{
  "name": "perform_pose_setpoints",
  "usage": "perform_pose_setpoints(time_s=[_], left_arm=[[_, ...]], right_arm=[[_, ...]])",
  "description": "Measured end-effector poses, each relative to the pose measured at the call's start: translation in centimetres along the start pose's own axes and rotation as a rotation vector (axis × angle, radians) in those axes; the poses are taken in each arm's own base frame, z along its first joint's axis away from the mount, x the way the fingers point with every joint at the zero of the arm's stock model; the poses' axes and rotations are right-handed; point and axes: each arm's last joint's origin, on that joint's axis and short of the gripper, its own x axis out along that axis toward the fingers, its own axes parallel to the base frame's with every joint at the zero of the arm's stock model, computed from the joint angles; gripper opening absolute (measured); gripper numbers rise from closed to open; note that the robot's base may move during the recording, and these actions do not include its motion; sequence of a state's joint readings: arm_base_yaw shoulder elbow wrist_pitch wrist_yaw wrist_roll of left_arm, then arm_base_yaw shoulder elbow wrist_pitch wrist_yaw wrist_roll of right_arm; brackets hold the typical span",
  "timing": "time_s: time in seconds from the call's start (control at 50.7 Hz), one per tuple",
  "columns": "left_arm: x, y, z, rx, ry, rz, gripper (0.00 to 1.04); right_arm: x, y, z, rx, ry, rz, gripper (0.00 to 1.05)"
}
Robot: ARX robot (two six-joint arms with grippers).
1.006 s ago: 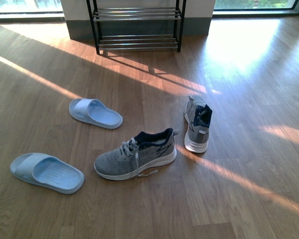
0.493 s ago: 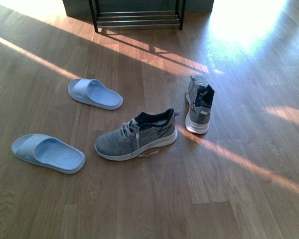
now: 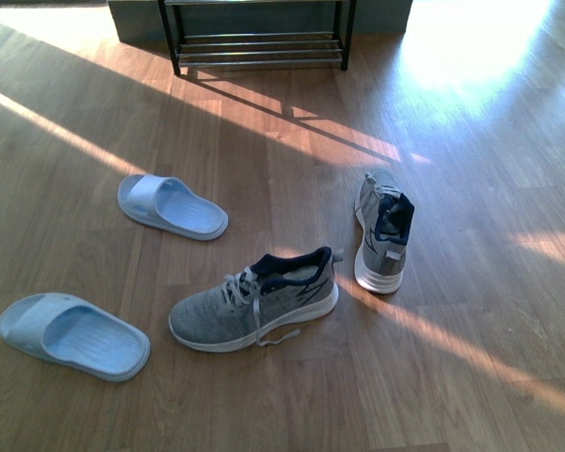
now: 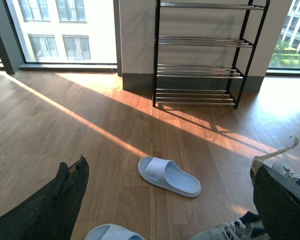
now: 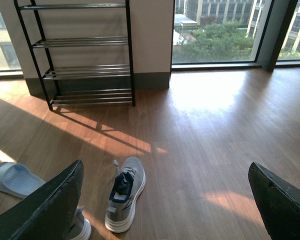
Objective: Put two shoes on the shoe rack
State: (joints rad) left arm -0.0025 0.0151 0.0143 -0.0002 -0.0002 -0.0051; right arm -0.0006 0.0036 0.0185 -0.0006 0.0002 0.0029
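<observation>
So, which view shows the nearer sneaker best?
The front view: the whole sneaker shows there side on, from toe to heel. The left wrist view catches only its laced part at the picture's edge, the right wrist view only a bit of its heel.

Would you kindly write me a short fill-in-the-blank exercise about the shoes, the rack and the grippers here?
1. The shoe rack holds ____ shoes.
2. The nearer sneaker lies on the wooden ____.
3. The farther slide is pale ____.
4. The left gripper and the right gripper are both ____.
Missing words: no; floor; blue; open.
</observation>
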Motion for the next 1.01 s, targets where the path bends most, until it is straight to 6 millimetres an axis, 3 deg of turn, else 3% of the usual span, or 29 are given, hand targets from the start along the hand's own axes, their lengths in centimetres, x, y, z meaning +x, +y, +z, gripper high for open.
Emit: perform_pose_setpoints(time_s=[0.789, 0.907, 1.006], left_arm=[[0.0, 0.0, 0.0, 0.000, 0.000, 0.000, 0.95], [0.0, 0.0, 0.0, 0.000, 0.000, -0.001, 0.95], [0.0, 0.0, 0.0, 0.000, 0.000, 0.000, 0.95]], right_arm=[[0.0, 0.0, 0.0, 0.000, 0.001, 0.000, 0.96], [0.9, 0.0, 0.0, 0.045, 0.081, 0.309, 0.96], [3.4, 0.4, 0.6, 0.066, 0.193, 0.402, 0.96]])
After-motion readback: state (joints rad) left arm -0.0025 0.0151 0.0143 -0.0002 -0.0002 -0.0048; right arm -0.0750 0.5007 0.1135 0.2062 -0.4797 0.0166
